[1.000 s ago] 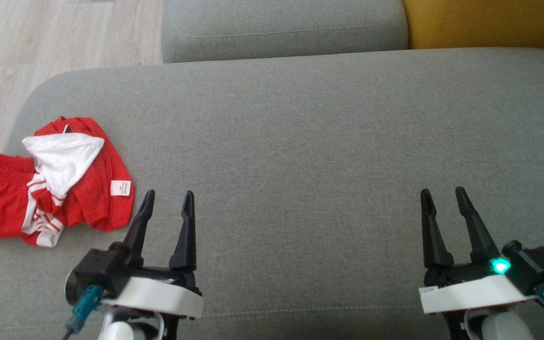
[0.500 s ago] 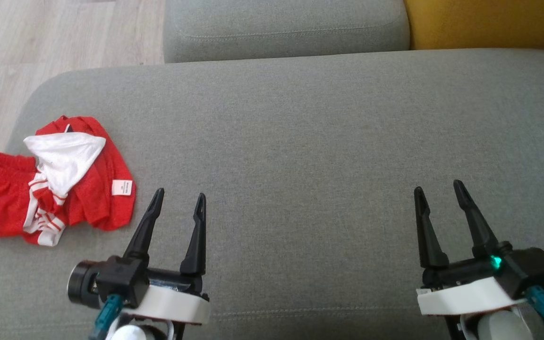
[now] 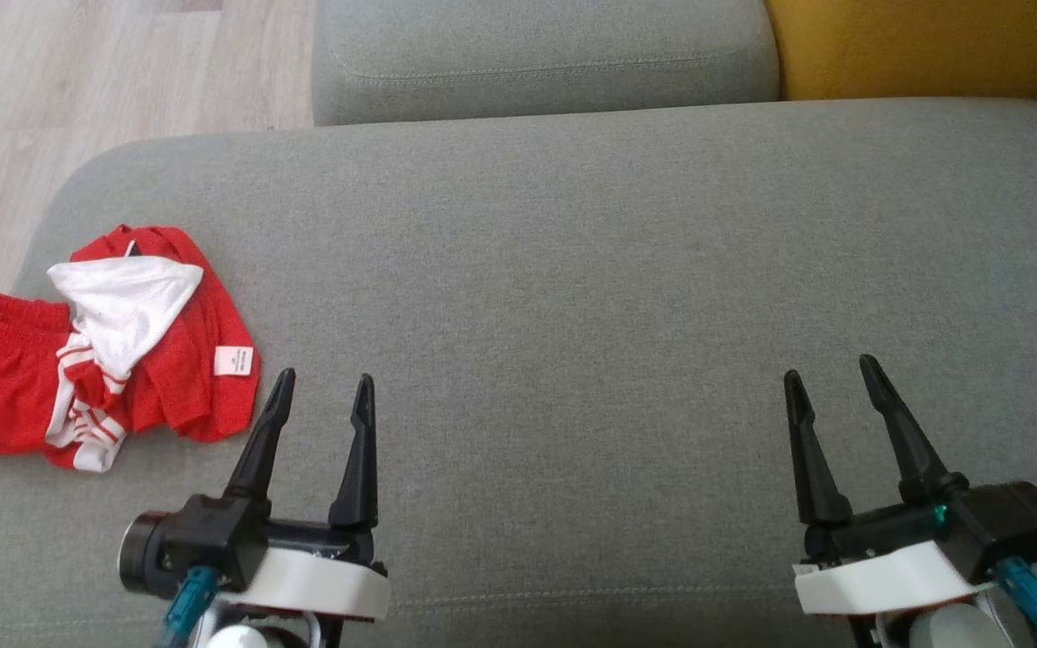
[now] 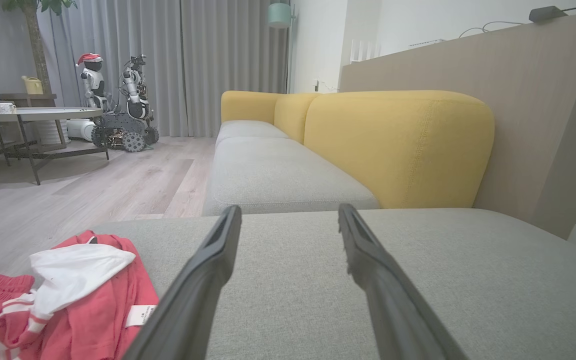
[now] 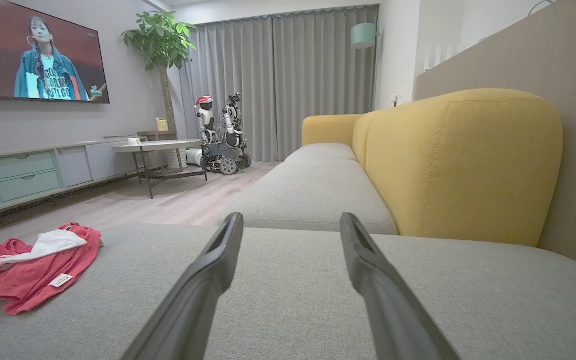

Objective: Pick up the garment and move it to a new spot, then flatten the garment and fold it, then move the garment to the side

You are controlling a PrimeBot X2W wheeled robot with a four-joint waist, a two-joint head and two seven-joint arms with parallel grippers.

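Left tool (image 3: 324,375) shifted left; garment (image 3: 100,346) lies crosswise.

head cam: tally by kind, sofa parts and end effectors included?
Garment, red and white: 1
Grey seat cushions: 2
Yellow backrest: 1
End effectors, left end effector and right end effector, both open: 2
Total: 6
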